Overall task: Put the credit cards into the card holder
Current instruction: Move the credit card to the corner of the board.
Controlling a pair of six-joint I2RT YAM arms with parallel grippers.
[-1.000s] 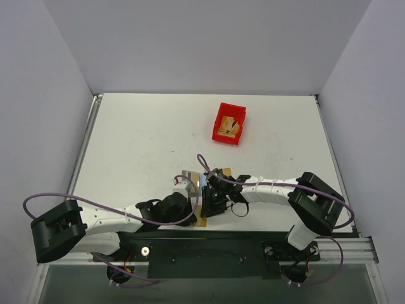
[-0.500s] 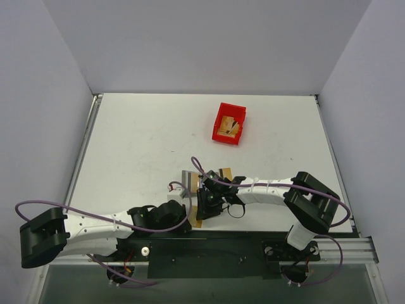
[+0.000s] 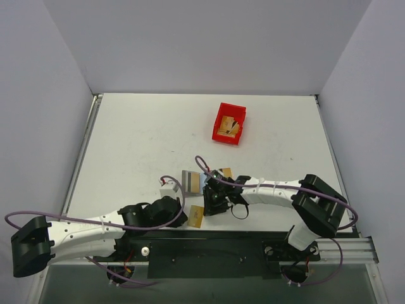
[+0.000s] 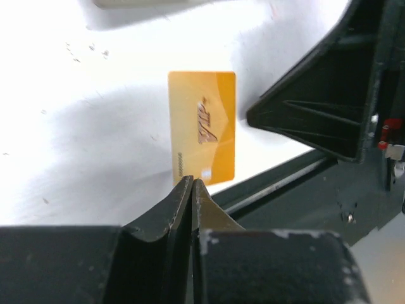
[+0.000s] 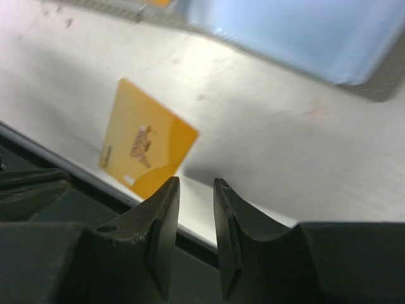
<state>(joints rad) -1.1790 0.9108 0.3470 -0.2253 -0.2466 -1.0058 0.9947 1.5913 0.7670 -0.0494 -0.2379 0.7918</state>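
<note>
Tbl: red bin, card holder, loose card.

My arms are white shells with black joints, purple cables looping off, and matte black fingers.

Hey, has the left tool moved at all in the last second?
Yes. In the top view the left tool has drawn back leftward, farther from the fixed red bin, uncovering the credit card near the table's front edge.
</note>
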